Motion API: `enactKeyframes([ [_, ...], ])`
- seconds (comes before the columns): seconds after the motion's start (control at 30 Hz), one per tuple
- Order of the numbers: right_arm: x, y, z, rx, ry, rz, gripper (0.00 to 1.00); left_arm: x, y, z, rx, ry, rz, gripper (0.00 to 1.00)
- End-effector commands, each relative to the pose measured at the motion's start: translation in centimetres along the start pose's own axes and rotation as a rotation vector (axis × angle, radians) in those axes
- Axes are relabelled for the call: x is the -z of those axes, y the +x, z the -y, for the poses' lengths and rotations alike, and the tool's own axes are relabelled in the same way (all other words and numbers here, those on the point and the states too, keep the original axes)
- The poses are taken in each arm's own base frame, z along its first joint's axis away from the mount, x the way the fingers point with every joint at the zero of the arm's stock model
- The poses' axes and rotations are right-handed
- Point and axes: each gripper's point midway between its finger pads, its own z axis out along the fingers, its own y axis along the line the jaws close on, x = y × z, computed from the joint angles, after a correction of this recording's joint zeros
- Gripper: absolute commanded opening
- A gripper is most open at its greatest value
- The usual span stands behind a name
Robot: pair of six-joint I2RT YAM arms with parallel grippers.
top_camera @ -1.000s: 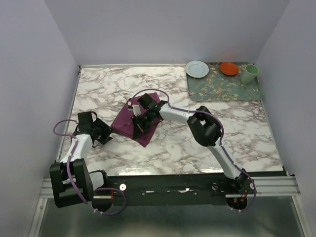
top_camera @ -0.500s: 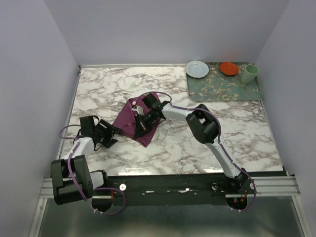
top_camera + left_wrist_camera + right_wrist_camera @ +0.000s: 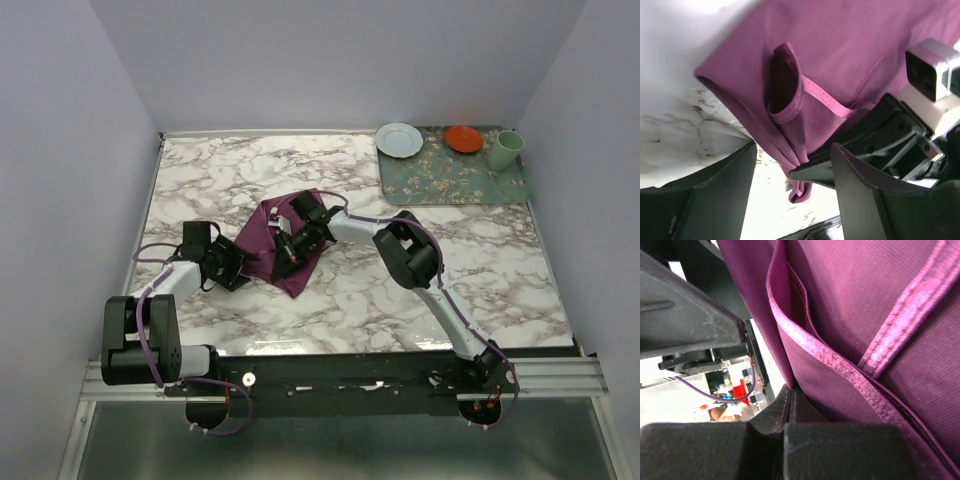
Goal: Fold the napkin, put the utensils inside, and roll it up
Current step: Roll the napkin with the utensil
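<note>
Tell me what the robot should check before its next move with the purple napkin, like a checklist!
1. Does the right gripper hold the napkin? Ok: it is shut on a fold.
2. Is the left gripper open? Ok: its jaws stand apart around the napkin's edge.
3. Does the left gripper grip the cloth? Not ok: it is not closed yet.
4. Is the knife in sight? Cannot tell: no view shows it.
5. Are the cup and orange plate out of the way? Ok: they sit far off on the green mat.
</note>
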Motion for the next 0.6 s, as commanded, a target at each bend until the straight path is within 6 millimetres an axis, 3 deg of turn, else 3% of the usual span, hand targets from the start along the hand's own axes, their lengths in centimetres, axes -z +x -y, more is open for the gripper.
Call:
enactKeyframes([
  [0.0,-1.0,0.6,2.4,-0.074,0.022,-0.016,0.01,-0.1,-1.0,-1.8,0.040,-0.140,0.059,0.69],
  [0.33,-0.8,0.2,2.0,-0.068,0.016,0.004,0.01,-1.1,-0.5,-2.6,0.002,-0.270,0.040,0.52],
  [0.57,-0.7,0.0,1.7,-0.048,0.012,0.011,0.01,-0.9,-1.3,-3.1,-0.047,-0.354,0.050,0.37],
])
